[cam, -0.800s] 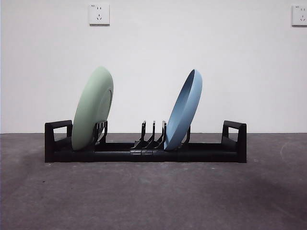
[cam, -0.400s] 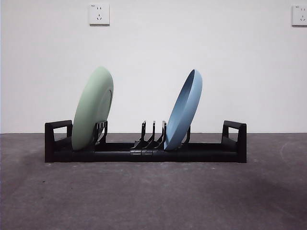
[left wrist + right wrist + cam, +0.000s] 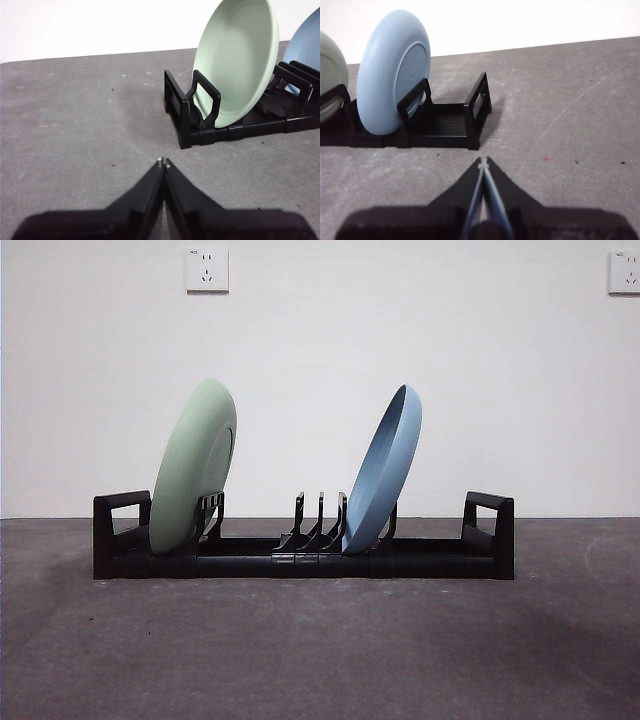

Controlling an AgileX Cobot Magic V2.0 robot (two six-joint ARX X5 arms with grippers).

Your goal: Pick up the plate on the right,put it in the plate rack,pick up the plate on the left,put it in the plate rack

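The black plate rack [image 3: 300, 558] lies across the table. A pale green plate [image 3: 192, 468] stands tilted in its left slots and a light blue plate [image 3: 384, 470] stands tilted in slots right of the middle. Off the rack's left end, my left gripper [image 3: 163, 161] is shut and holds nothing, with the green plate [image 3: 234, 60] and the rack's handle [image 3: 197, 107] ahead of it. My right gripper [image 3: 483, 162] is shut and empty off the rack's right end [image 3: 476, 111], facing the blue plate [image 3: 392, 70]. Neither arm shows in the front view.
The dark grey table [image 3: 320, 650] runs around the rack to a white wall with two sockets [image 3: 206, 269]. Several unfilled prongs [image 3: 318, 525] stand between the two plates.
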